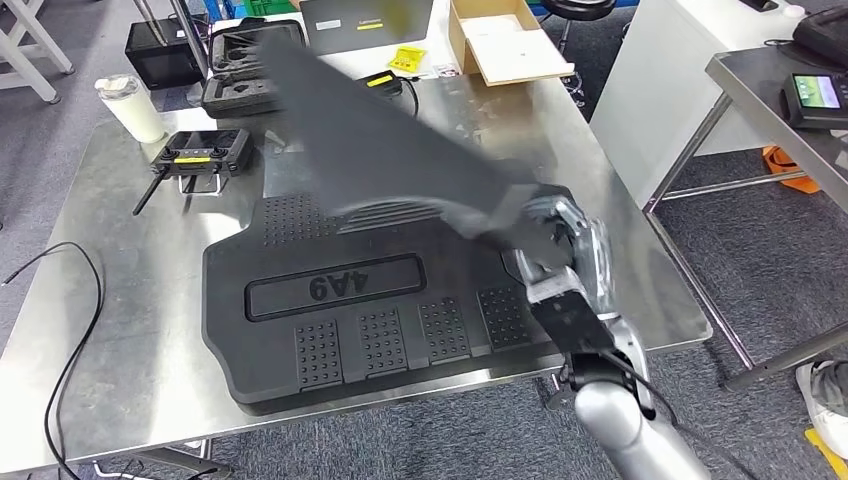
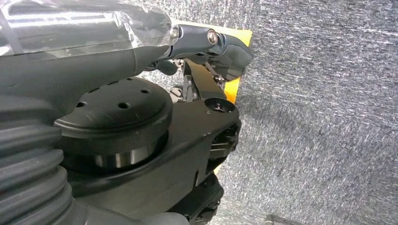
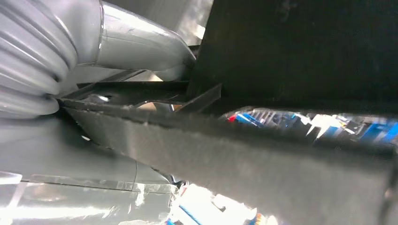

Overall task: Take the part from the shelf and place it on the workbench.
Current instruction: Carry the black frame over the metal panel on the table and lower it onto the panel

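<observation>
Hand (image 1: 560, 262) on the robot's right arm grips one corner of a flat black panel (image 1: 380, 150), thumb and fingers clamped on its edge; in the right wrist view the panel's rough edge (image 3: 244, 154) runs straight out from that grip. From the hand the panel stretches up and away, its long axis slanting across the table (image 1: 110, 330) toward the far side, tilted and blurred, so it hangs in the air over a larger black mat (image 1: 330, 330) marked 4A9 that lies flat just beside the hand. To my eye the panel must come down flat beyond the hand, onto or next to that mat. Left hand (image 2: 206, 40) hangs by the floor, well away, and whether it is spread or curled I cannot tell. Further off sit an open cardboard box (image 1: 505, 40) holding a white sheet, a remote control (image 1: 200, 155) and an open black case (image 1: 240, 65) whose contents I cannot make out
</observation>
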Robot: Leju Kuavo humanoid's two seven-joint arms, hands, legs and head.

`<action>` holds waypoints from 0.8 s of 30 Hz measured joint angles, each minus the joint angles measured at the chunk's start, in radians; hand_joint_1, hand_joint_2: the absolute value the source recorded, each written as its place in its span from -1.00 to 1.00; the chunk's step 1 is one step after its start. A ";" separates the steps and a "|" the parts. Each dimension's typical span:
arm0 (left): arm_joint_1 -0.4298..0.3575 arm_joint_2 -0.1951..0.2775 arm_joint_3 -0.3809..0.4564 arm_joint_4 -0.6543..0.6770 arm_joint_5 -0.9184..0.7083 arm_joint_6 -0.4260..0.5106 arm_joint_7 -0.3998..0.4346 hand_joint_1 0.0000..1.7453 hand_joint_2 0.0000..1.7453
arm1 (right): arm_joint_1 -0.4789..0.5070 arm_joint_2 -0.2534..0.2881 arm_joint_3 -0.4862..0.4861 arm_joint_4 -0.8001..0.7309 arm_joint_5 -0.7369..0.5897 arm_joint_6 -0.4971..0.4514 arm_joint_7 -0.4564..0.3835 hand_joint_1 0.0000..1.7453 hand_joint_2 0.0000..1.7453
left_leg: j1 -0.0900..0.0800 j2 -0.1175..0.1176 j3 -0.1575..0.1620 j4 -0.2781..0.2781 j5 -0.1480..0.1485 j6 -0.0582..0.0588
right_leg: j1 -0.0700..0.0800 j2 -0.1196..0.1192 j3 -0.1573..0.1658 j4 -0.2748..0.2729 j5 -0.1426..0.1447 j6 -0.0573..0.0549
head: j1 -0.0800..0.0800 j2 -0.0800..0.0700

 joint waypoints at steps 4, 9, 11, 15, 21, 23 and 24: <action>-0.006 0.000 -0.002 0.000 0.000 0.000 0.003 -1.00 1.00 | -0.068 -0.010 0.025 -0.013 0.015 0.013 0.038 1.00 1.00 | 0.000 -0.002 0.002 0.000 0.000 0.000 | 0.000 -0.001 0.003 -0.001 0.000 0.000 | 0.000 0.000; -0.006 0.000 -0.004 0.000 0.000 0.000 0.003 -1.00 1.00 | -0.093 -0.021 0.048 -0.021 0.016 0.013 0.044 1.00 1.00 | 0.000 -0.002 0.002 -0.001 0.000 0.000 | 0.000 -0.002 0.004 -0.004 0.000 0.000 | 0.000 0.000; -0.006 0.000 -0.005 0.000 0.000 0.000 0.003 -1.00 1.00 | -0.095 -0.025 0.053 -0.024 0.016 0.013 0.044 1.00 1.00 | 0.000 -0.002 0.002 -0.001 0.000 0.000 | 0.000 -0.002 0.005 -0.004 0.000 0.000 | 0.000 0.000; -0.006 0.000 -0.007 0.000 0.000 0.000 0.003 -1.00 1.00 | -0.098 -0.028 0.058 -0.026 0.017 0.013 0.044 1.00 1.00 | 0.000 -0.002 0.002 -0.001 0.000 0.000 | 0.000 -0.002 0.005 -0.005 0.000 0.000 | 0.000 0.000; -0.014 0.000 -0.011 0.000 -0.001 0.000 0.009 -1.00 1.00 | -0.269 -0.045 0.130 -0.025 0.140 0.092 0.206 1.00 1.00 | 0.000 0.000 0.002 -0.002 0.000 -0.001 | 0.000 0.000 0.006 -0.006 0.002 -0.001 | 0.000 0.000; -0.019 0.000 -0.011 -0.001 -0.002 0.000 0.016 -1.00 1.00 | -0.372 -0.047 0.170 -0.017 0.207 0.129 0.305 1.00 1.00 | 0.000 -0.001 0.003 -0.002 0.001 -0.001 | 0.000 -0.001 0.006 -0.006 0.002 -0.002 | 0.000 0.000; -0.022 0.000 -0.011 -0.001 -0.004 0.000 0.021 -1.00 1.00 | -0.425 -0.047 0.192 -0.009 0.234 0.143 0.337 1.00 1.00 | 0.000 -0.001 0.002 -0.002 0.001 -0.002 | 0.000 -0.001 0.006 -0.006 0.002 -0.002 | 0.000 0.000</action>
